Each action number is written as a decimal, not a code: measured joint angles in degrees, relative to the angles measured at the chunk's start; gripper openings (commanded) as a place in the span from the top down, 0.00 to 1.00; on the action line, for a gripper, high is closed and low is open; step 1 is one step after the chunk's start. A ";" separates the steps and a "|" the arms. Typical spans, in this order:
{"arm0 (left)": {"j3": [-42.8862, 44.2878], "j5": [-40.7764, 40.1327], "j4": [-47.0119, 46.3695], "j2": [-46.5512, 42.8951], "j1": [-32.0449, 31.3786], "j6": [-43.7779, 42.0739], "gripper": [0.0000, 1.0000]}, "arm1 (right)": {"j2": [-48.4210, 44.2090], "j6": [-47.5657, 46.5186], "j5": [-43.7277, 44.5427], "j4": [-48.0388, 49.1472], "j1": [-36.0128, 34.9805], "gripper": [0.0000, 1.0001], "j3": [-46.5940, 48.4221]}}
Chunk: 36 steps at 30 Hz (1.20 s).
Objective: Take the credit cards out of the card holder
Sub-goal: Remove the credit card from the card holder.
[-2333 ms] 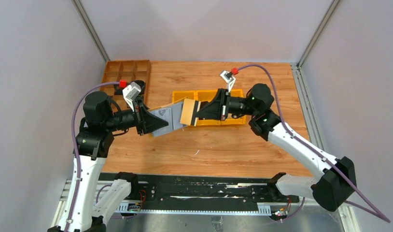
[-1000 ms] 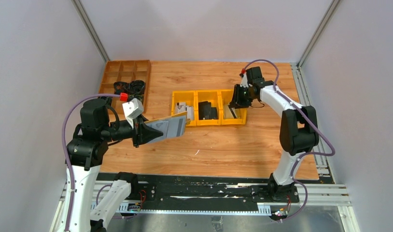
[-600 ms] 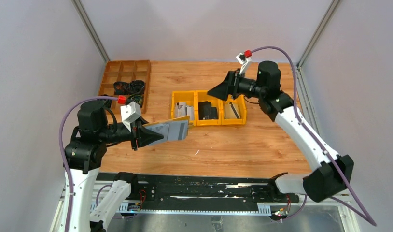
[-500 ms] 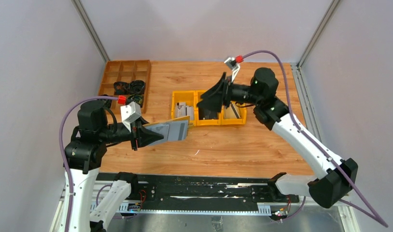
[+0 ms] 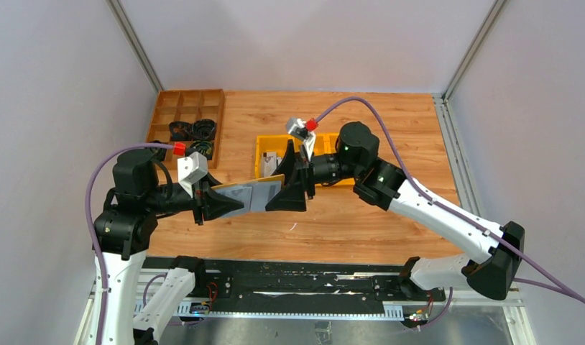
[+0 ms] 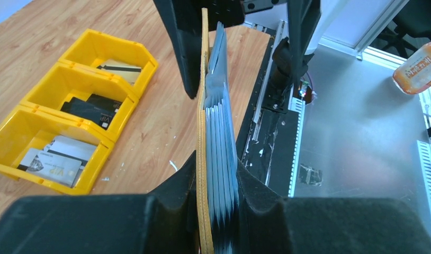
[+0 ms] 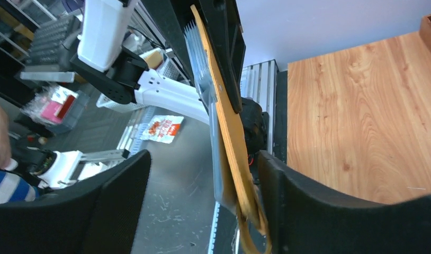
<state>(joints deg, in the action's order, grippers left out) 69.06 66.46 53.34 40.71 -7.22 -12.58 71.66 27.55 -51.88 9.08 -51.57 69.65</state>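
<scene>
The card holder (image 5: 254, 192), a mustard-yellow wallet with grey pleats, hangs in the air between both arms. My left gripper (image 5: 221, 203) is shut on its near end; in the left wrist view its fingers (image 6: 176, 185) pinch the yellow cover (image 6: 203, 132) and the pleats (image 6: 221, 132) together. My right gripper (image 5: 286, 192) is open, and its wide-apart fingers (image 7: 308, 206) straddle the holder's free end (image 7: 229, 132) without squeezing it. I cannot tell any credit cards apart from the pleats. Loose credit cards lie in the yellow bins: white (image 6: 49, 161), black (image 6: 91, 108), striped (image 6: 118, 66).
Three joined yellow bins (image 5: 259, 158) stand mid-table, partly hidden behind my right arm. A wooden compartment tray (image 5: 189, 115) with black items sits at the back left. The black rail and metal base (image 6: 361, 132) run along the near edge.
My right arm swung from over the rightmost bin back to the card holder, jaws opened wide, now around its free end. My left gripper kept its hold, nearly still.
</scene>
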 measured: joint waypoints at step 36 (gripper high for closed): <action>0.48 0.17 -0.02 -2.40 0.00 -0.63 0.27 | -0.35 -13.64 18.49 -17.29 -4.87 1.00 5.51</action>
<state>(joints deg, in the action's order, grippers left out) 69.54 66.63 53.32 38.30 -7.22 -13.21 71.31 13.91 -33.39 -8.21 -56.45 75.16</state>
